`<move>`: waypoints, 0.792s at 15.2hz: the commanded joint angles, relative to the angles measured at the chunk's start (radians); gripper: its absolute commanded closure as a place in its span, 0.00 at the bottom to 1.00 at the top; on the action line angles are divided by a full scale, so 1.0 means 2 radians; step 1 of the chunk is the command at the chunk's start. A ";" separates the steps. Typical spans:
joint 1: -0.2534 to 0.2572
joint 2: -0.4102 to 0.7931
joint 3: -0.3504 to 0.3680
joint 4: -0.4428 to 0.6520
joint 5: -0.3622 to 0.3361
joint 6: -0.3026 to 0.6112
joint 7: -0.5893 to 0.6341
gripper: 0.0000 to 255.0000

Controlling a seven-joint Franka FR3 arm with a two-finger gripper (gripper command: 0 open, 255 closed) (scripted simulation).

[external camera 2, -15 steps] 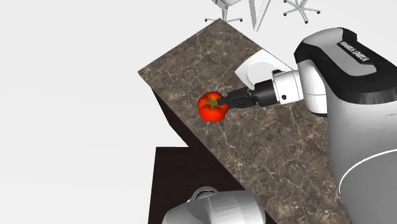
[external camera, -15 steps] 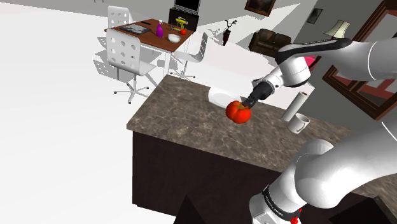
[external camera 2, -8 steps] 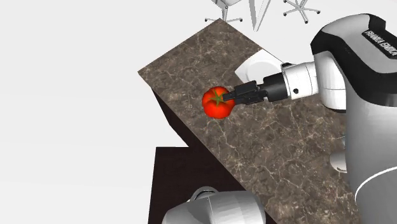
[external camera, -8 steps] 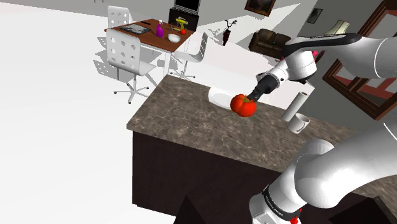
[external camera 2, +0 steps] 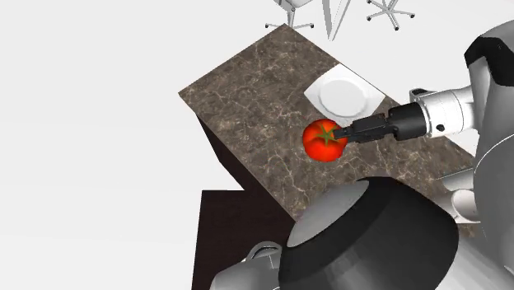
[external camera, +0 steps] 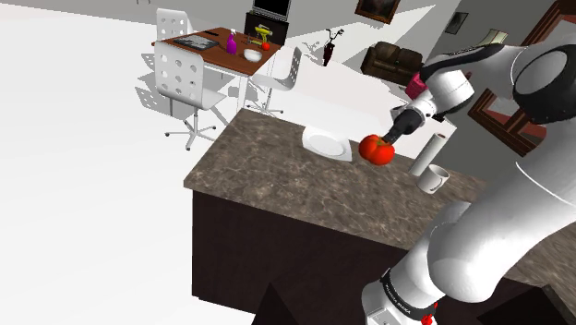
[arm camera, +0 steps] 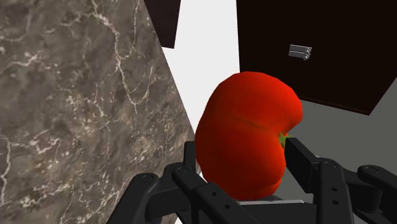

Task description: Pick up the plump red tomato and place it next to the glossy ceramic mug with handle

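1. Tomato [external camera: 377,149] hangs above the table [external camera: 268,162], pinched in my claw [external camera: 388,143], between the plate [external camera: 326,143] and the mug [external camera: 432,177].
2. I judge it light, smooth-skinned, soft and easily bruised. The fingers [arm camera: 191,167] clasp its flanks near the green stem, so a gentle squeeze suits.
3. Lettering low on the arm [external camera: 462,249] is too small for me to read.

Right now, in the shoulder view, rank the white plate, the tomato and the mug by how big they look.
Largest: white plate.
Then red tomato and white mug, which look about alike. Their nearness to the camera may differ, so I won't rank those two.
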 commanded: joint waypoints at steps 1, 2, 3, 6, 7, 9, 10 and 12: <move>-0.008 0.083 -0.036 0.045 0.020 -0.050 -0.064 1.00; -0.027 0.122 -0.041 0.067 0.029 -0.075 -0.094 1.00; -0.053 0.156 -0.036 0.089 0.036 -0.097 -0.120 1.00; -0.138 0.233 -0.007 0.157 0.047 -0.148 -0.176 1.00; -0.165 0.255 0.003 0.181 0.050 -0.163 -0.191 1.00; -0.218 0.294 0.023 0.231 0.055 -0.190 -0.215 1.00; -0.244 0.313 0.032 0.257 0.059 -0.203 -0.225 1.00; -0.295 0.350 0.049 0.314 0.067 -0.229 -0.240 1.00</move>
